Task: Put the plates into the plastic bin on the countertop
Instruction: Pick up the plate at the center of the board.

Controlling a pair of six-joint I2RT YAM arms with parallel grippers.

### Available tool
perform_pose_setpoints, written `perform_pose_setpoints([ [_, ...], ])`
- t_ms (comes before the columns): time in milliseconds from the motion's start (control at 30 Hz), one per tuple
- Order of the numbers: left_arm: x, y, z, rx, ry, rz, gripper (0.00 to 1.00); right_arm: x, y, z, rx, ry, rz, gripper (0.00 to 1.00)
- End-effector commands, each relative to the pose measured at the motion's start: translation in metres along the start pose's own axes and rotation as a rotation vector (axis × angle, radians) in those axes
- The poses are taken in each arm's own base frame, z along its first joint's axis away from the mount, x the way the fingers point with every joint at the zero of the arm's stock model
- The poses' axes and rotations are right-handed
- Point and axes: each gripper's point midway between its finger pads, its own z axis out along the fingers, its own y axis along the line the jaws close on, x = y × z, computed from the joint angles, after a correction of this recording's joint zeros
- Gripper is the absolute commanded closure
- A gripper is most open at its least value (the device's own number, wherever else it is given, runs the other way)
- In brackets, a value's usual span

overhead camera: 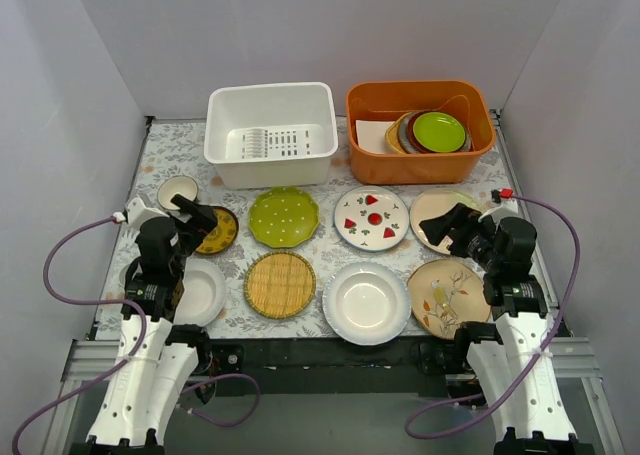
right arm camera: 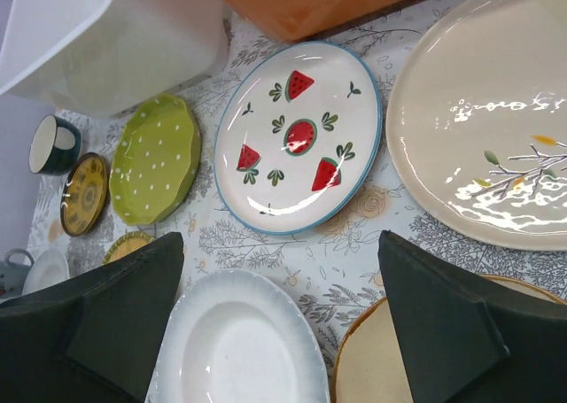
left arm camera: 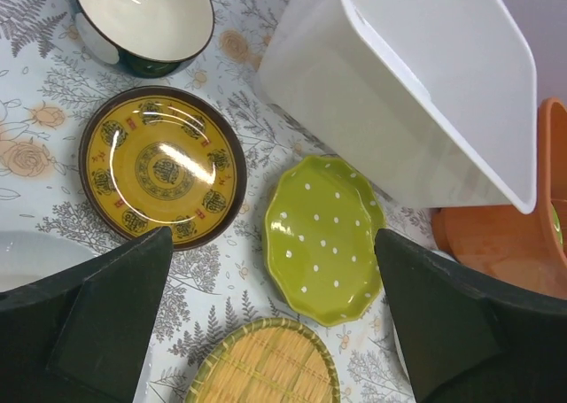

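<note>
Nothing's in the white rectangular plastic bin [overhead camera: 270, 133] yet. All the plates outside the orange bin lie flat on the fern-print cloth countertop [overhead camera: 325, 250]. The left gripper [left arm camera: 275, 270] is spread wide and empty, with the scalloped green dotted plate [left arm camera: 323, 239] just ahead between its fingers and the bin beyond that. The right gripper [right arm camera: 282, 270] is spread too, with the round white fruit-print plate [right arm camera: 297, 137] ahead of its fingertips. My take: flat plates are slippery, so I'd drop onto a raised rim, pinch across the lip, lift slowly, then lower it into the bin.
</note>
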Motion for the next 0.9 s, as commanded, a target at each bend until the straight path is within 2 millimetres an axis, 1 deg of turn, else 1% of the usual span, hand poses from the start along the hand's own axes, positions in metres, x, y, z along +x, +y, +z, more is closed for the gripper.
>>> perform_pose_setpoints([
  [0,0.003,-0.022,-0.011,0.097,0.065,0.032,0.02,-0.005,0.019,-0.017,-0.052,-0.003,-0.014,0.02],
  [100,0.008,-0.032,-0.013,0.141,0.107,0.045,0.02,0.004,0.016,-0.020,-0.043,0.032,-0.025,0.02],
  [133,0.013,-0.037,-0.015,0.173,0.143,0.057,0.02,0.008,0.014,-0.019,-0.037,0.053,-0.024,0.02],
  [167,0.014,-0.038,-0.017,0.178,0.151,0.059,0.02,0.013,0.013,-0.020,-0.037,0.075,-0.025,0.02],
  [200,0.010,-0.043,-0.020,0.188,0.150,0.050,0.02,0.017,0.015,-0.020,-0.056,0.094,-0.034,0.02],
  [233,0.014,-0.049,-0.025,0.225,0.181,0.048,0.02,0.019,0.015,-0.020,-0.058,0.106,-0.031,0.02],
  [267,0.016,-0.055,-0.029,0.268,0.197,0.095,0.02,0.023,0.013,-0.020,-0.056,0.119,-0.027,0.02],
  [300,0.014,-0.061,-0.033,0.299,0.203,0.118,0.02,0.026,0.014,-0.020,-0.066,0.129,-0.026,0.02],
  [367,0.017,-0.067,-0.041,0.342,0.231,0.144,0.02,0.030,0.014,-0.019,-0.079,0.141,-0.025,0.02],
  [467,0.012,-0.075,-0.051,0.396,0.214,0.164,0.02,0.033,0.016,-0.017,-0.096,0.163,-0.029,0.02],
  [533,0.011,-0.075,-0.053,0.411,0.197,0.159,0.02,0.035,0.016,-0.017,-0.104,0.174,-0.031,0.02],
  [600,0.016,-0.079,-0.057,0.457,0.215,0.171,0.02,0.037,0.017,-0.016,-0.109,0.188,-0.029,0.02],
  [700,0.033,-0.080,-0.055,0.473,0.300,0.172,0.02,0.042,0.019,-0.017,-0.135,0.210,-0.035,0.02],
  [767,0.041,-0.077,-0.050,0.455,0.344,0.157,0.02,0.043,0.024,-0.017,-0.177,0.209,-0.046,0.02],
  [800,0.046,-0.078,-0.050,0.463,0.373,0.151,0.02,0.046,0.029,-0.018,-0.210,0.219,-0.049,0.02],
  [867,0.050,-0.081,-0.049,0.479,0.396,0.139,0.02,0.049,0.028,-0.020,-0.210,0.225,-0.041,0.03],
])
